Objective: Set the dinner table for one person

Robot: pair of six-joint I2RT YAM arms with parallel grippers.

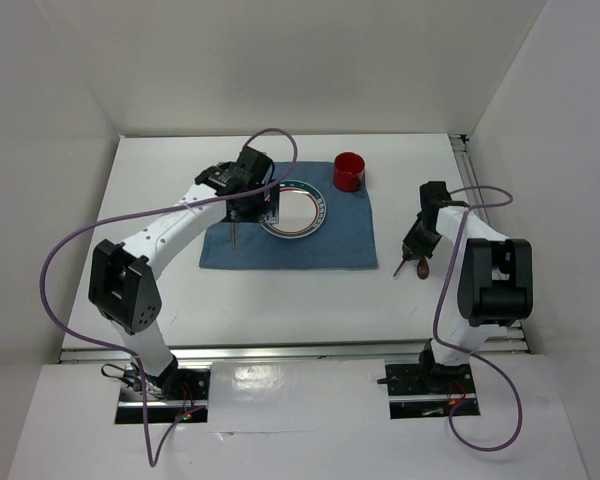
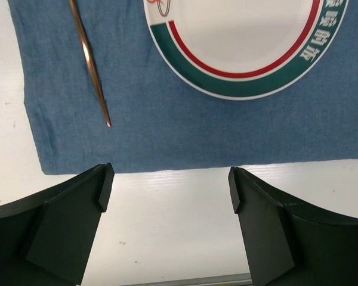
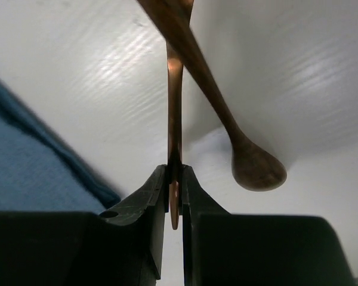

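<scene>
Right tool [image 3: 174,176] pinches copper utensil [image 3: 175,107], clear only close-up.

Blue mat [image 1: 330,245], red cup [image 1: 349,171], green-and-red-ringed white plate [image 1: 294,207], copper cutlery [image 3: 175,119]

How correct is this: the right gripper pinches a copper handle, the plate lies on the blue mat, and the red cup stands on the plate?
Not quite: the red cup stands at the far right corner of the blue mat, apart from the plate, as the top external view shows. The rest holds.

White dinner table [image 1: 280,310], blue cloth mat [image 1: 280,252], copper spoon [image 3: 258,170] alongside
</scene>
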